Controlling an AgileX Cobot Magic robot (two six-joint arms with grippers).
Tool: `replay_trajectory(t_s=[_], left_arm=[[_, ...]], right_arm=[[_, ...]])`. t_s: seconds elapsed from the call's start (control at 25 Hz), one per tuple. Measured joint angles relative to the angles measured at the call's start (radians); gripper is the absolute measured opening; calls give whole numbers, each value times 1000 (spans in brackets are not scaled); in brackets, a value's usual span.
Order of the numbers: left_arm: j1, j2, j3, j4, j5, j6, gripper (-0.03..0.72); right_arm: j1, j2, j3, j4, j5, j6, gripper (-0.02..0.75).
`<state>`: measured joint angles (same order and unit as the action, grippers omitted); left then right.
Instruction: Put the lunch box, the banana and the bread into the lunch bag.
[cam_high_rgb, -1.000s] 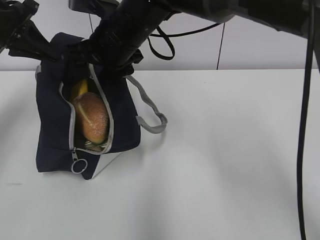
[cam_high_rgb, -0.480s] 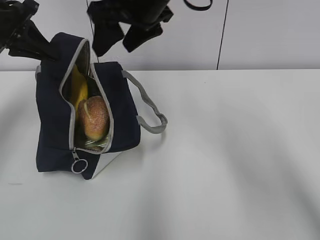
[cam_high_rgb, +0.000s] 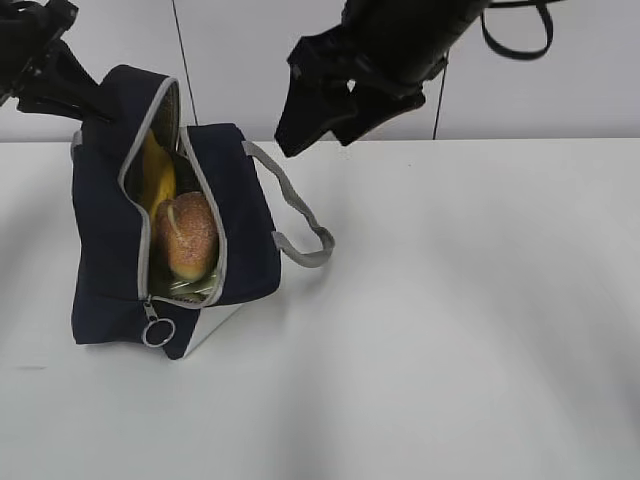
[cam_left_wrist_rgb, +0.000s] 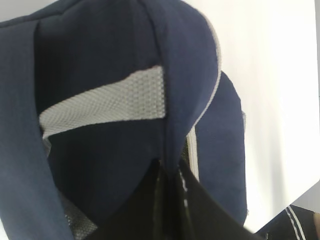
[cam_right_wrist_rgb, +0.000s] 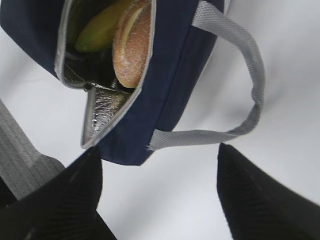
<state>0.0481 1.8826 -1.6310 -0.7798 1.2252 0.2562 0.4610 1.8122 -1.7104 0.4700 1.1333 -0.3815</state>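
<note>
Soft, collapsible lunch bag (cam_high_rgb: 105, 250): support at stiff zipper rim. Left gripper (cam_left_wrist_rgb: 167, 172) clamped on rim fabric; right gripper (cam_right_wrist_rgb: 157, 200) jaws apart, empty.

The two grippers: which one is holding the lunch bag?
The left gripper, shut on the lunch bag's navy fabric beside the opening. The right gripper hangs open and empty above the table.

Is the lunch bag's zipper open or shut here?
Open: the navy fabric lunch bag gapes along its grey zipper, showing the golden bread roll and yellow banana.
</note>
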Motion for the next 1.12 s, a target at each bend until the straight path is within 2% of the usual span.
replay_trajectory(t_s=[0.16, 0.36, 0.56, 0.76, 0.84, 1.04, 1.12], left_arm=[[0, 0, 0, 0, 0, 0, -15], [0, 0, 0, 0, 0, 0, -15], [0, 0, 0, 0, 0, 0, -15], [0, 0, 0, 2, 0, 0, -15], [0, 0, 0, 2, 0, 0, -15], [0, 0, 0, 2, 0, 0, -15], [0, 0, 0, 2, 0, 0, -15]], right_arm=[[-1, 31, 92, 185, -96, -105, 552], [-4, 128, 100, 313, -176, -167, 547], [-16, 205, 100, 370, -242, -210, 494], [-22, 247, 100, 430, -275, -264, 407], [-22, 257, 97, 458, -278, -286, 345], [-22, 266, 59, 482, -271, -335, 64], [-22, 267, 37, 483, -264, -344, 18]])
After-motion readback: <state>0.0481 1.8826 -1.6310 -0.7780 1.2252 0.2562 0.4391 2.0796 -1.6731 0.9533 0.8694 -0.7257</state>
